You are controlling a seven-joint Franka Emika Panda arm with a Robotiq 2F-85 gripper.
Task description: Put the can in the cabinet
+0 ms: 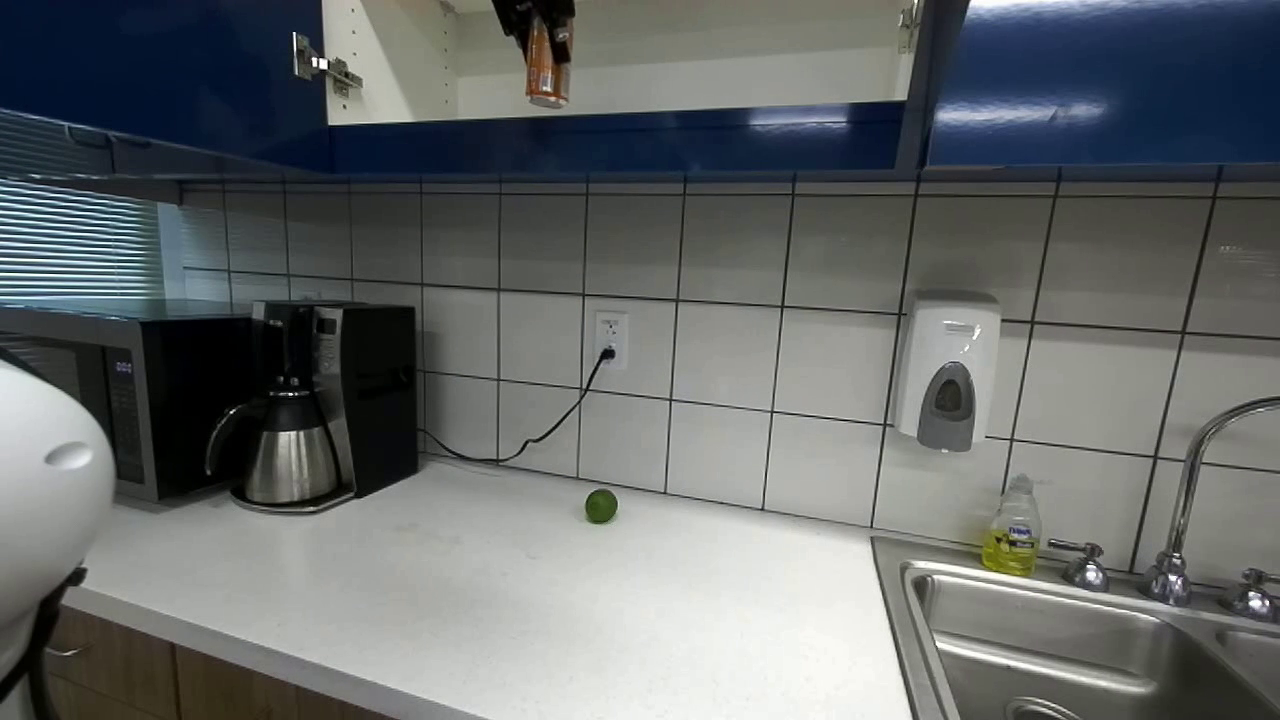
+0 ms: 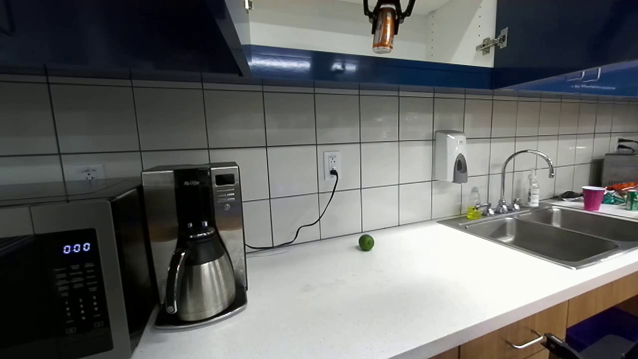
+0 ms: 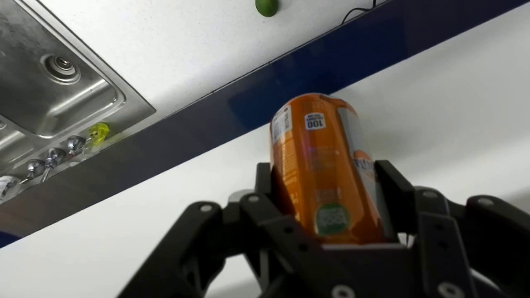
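The orange can (image 1: 547, 78) is held upright with a slight tilt, its lower end free. It also shows in an exterior view (image 2: 383, 35) and in the wrist view (image 3: 319, 157). My gripper (image 1: 546, 40) is shut on the can's upper part, one finger on each side. The gripper also shows in an exterior view (image 2: 385, 21) and the wrist view (image 3: 323, 178). The cabinet (image 1: 620, 143) has a white interior and its doors are open. The can shows against that interior in both exterior views, just above the blue bottom edge. I cannot tell whether it touches the cabinet floor.
An open blue door (image 1: 150, 80) is on one side, and another (image 2: 563, 40) on the opposite side. Below are the counter (image 1: 480, 610), a green ball (image 1: 601, 506), a coffee maker (image 2: 199, 269), a microwave (image 2: 75, 269) and a sink (image 1: 1060, 620).
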